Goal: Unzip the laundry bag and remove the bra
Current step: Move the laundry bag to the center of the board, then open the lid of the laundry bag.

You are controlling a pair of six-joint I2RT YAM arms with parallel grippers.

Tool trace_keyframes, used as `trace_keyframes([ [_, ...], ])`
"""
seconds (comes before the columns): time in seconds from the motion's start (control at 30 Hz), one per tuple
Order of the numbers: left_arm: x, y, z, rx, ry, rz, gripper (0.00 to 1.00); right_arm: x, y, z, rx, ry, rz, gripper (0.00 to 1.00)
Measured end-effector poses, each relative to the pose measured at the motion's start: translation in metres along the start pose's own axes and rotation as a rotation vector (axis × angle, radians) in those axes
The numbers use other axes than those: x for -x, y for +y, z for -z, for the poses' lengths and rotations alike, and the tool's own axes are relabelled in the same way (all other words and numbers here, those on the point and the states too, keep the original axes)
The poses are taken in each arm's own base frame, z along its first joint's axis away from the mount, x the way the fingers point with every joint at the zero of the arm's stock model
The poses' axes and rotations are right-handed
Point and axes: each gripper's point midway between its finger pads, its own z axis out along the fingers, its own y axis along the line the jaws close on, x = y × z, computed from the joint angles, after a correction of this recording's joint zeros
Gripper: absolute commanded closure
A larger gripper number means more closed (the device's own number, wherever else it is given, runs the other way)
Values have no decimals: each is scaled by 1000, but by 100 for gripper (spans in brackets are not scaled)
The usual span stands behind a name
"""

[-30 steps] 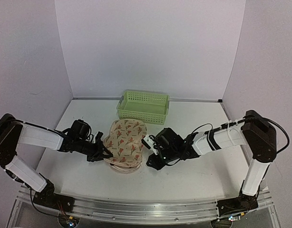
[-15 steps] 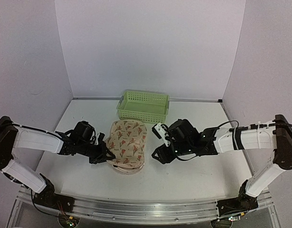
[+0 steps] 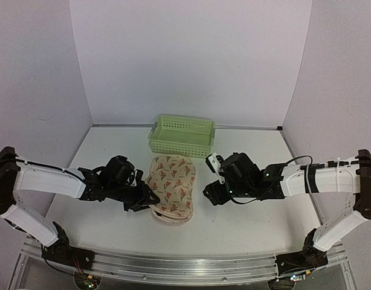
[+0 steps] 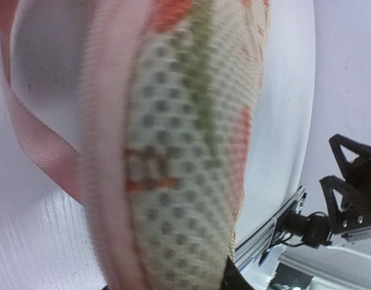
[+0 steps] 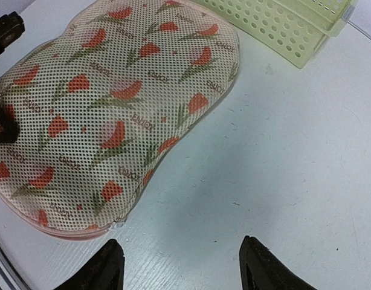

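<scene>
The laundry bag (image 3: 173, 184), cream mesh with reddish sprigs and pink edging, lies partly unzipped in the middle of the table. My left gripper (image 3: 148, 199) is at its near-left edge. In the left wrist view the bag's edge (image 4: 185, 151) fills the frame close up and blurred, between the jaws, and hides the fingers. My right gripper (image 3: 212, 192) hovers open and empty just right of the bag. In the right wrist view its tips (image 5: 185, 272) sit over bare table beside the bag (image 5: 113, 109). The bra is hidden.
A light-green perforated basket (image 3: 181, 134) stands behind the bag, its corner also showing in the right wrist view (image 5: 294, 24). A pink strap (image 4: 34, 145) runs along the bag's edge. White walls enclose the table on three sides.
My left gripper has moved right and the bag has shifted right with it. My right gripper has drawn back to the right, away from the bag's edge.
</scene>
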Motion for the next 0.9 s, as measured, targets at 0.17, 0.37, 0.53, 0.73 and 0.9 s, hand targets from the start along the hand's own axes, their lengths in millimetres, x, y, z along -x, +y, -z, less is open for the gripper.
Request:
trace_keyframes([
  [0.17, 6, -7, 2, 11, -23, 4, 45, -2, -4, 0, -20, 1, -8, 30],
  [0.37, 22, -12, 9, 83, -81, -34, 36, -3, -8, -1, -41, -1, -12, 29],
  [0.53, 43, -19, 25, 148, -148, -96, 33, -2, -8, -1, -43, -2, -15, 29],
  [0.73, 80, -11, 45, 195, -213, -134, 31, -2, -8, -1, -42, -5, -16, 29],
  [0.9, 106, -7, 44, 206, -212, -173, 32, 1, -6, -1, -35, -16, -27, 29],
])
